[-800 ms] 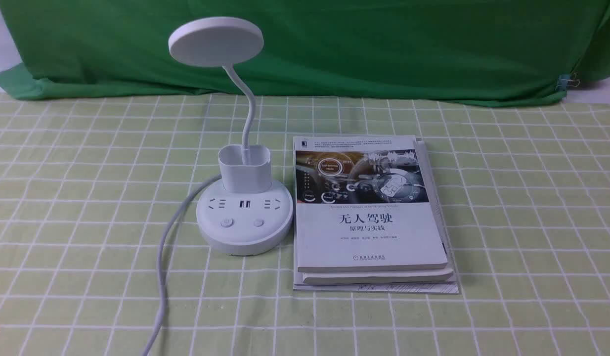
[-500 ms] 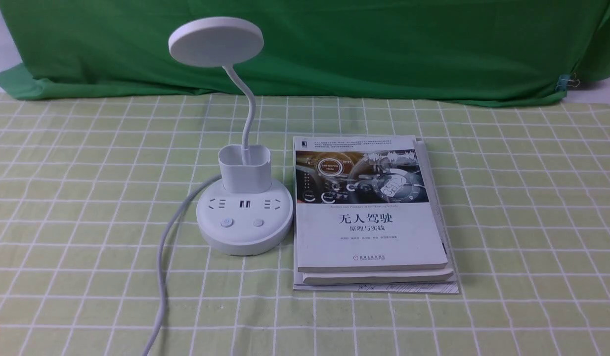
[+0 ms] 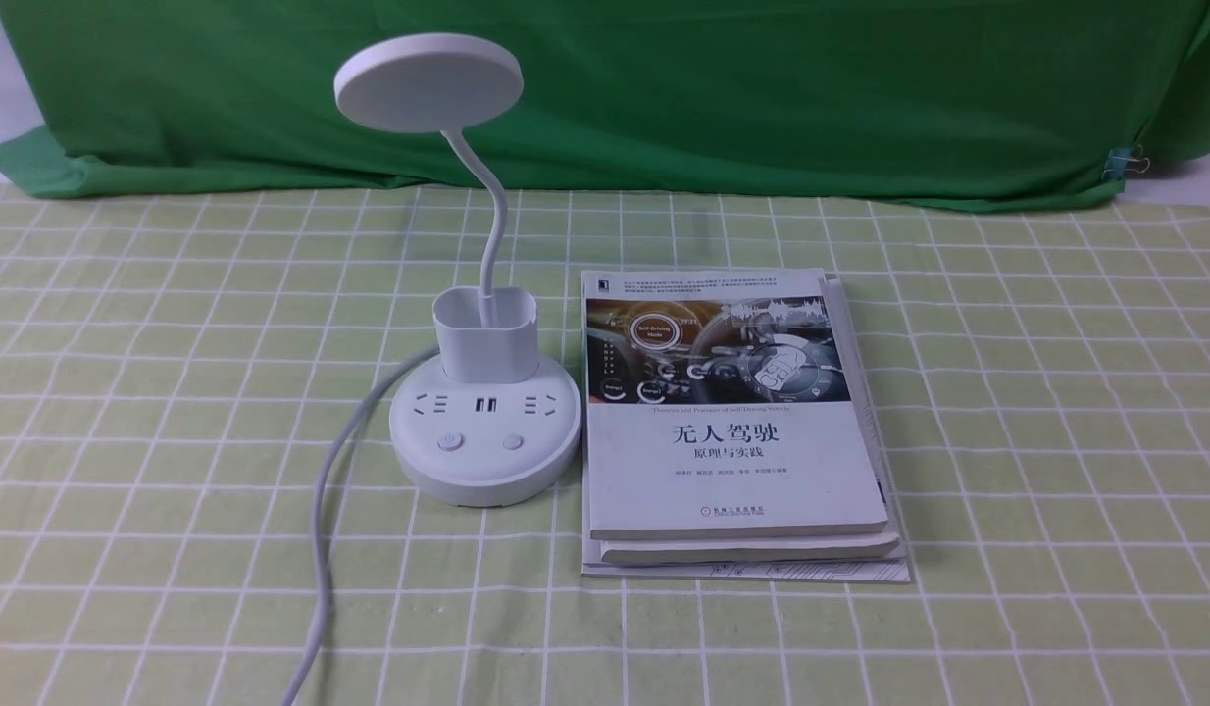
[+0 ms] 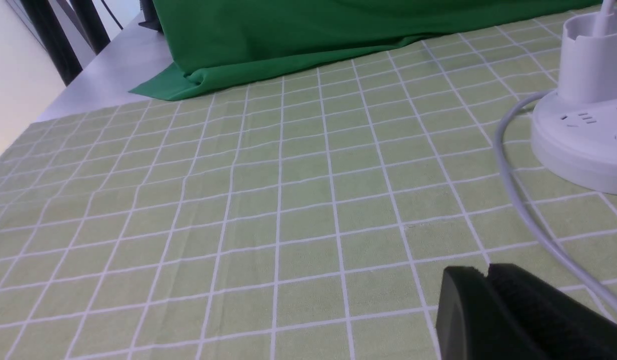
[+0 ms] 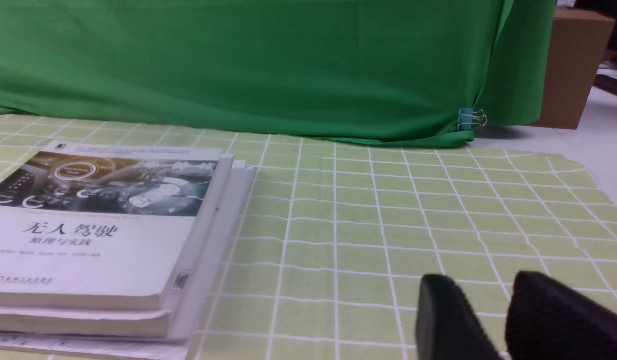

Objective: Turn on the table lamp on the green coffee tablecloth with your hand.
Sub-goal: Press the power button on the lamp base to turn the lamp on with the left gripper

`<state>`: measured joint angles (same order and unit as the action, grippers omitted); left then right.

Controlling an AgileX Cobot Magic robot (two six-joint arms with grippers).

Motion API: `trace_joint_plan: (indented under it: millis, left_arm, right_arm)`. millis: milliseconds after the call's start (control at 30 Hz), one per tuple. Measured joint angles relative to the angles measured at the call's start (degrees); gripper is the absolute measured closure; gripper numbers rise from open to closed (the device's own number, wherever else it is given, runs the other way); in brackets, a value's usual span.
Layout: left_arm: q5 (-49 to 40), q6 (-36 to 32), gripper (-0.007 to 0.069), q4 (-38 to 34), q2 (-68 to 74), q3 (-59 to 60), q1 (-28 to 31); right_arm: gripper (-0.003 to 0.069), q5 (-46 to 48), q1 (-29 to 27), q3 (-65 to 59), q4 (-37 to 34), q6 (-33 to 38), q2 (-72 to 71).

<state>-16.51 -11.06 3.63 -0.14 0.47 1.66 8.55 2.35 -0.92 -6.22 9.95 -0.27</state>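
Stack of books (image 3: 732, 461): three layers, lying flat, page edges facing right in the front view. The top book has a white cover with a picture band above the black title 无人驾驶. The second book (image 3: 752, 551) protrudes slightly at the near edge. A thin printed sheet (image 3: 762, 572) lies lowest.

Backdrop cloth (image 3: 762, 98): plain dark green, hanging across the far side, hem resting on the surface (image 5: 588, 140), which is white where bare. A blue binder clip (image 5: 467, 120) grips the cloth's right hem. A brown cardboard box (image 5: 573, 65) stands beyond that corner. Black bars (image 4: 48, 35) stand past the far left corner.
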Motion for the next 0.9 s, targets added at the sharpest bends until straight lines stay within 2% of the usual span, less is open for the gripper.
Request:
trace_joint_plan:
  millis: [400,667,900]
  left_arm:
    - [0.2,0.0,0.0601,-0.2,0.0,0.0,0.0]
    - [8.7,0.0,0.0601,-4.4,0.0,0.0,0.0]
    - [14.6,0.0,0.0601,-5.4,0.0,0.0,0.0]
  right_arm:
    - [0.0414,0.0,0.0,0.0,0.0,0.0,0.0]
    - [0.0414,0.0,0.0,0.0,0.0,0.0,0.0]
    - [0.0414,0.0,0.0,0.0,0.1,0.0,0.0]
